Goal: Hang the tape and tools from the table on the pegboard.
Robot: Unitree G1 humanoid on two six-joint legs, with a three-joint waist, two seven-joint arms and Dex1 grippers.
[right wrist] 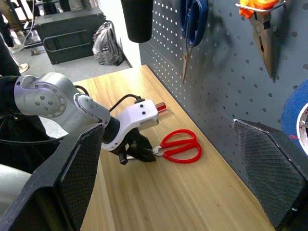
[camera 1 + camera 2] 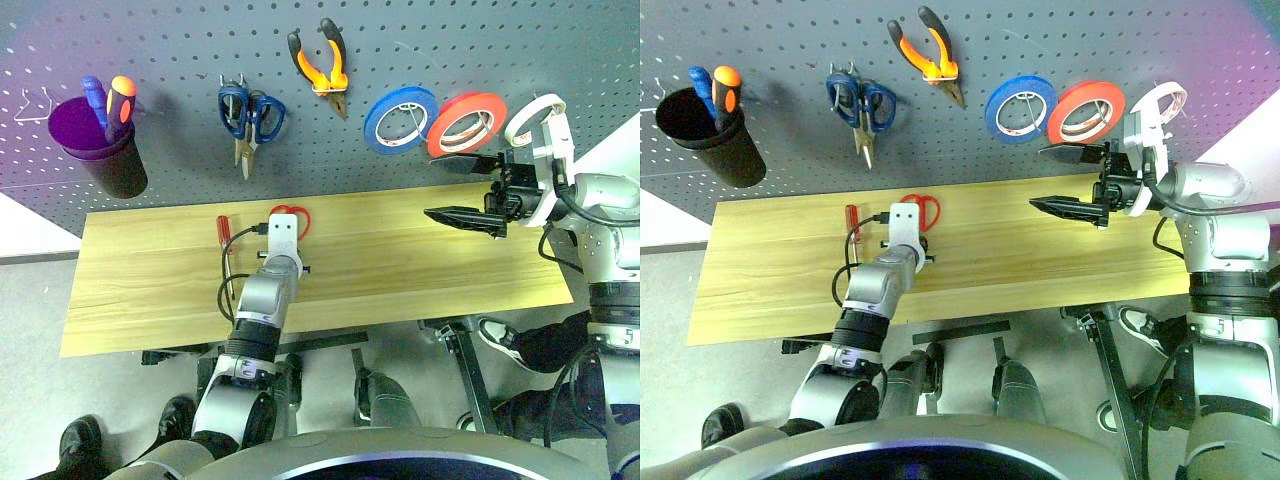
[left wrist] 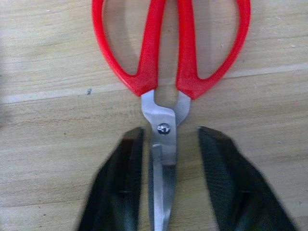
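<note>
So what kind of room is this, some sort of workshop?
Probably a workshop corner or test bench: a grey pegboard hung with pliers, scissors and tape rolls stands behind a plain wooden table.

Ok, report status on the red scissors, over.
Left gripper down on the table, fingers apart astride the red scissors blades, not gripping. Right gripper open, raised by the pegboard. Nothing in the way.

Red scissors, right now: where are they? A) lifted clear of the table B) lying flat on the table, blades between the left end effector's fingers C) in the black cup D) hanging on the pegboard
B: the red scissors lie flat on the table, blades between the fingers of the left end effector, which are not closed on them.
</note>
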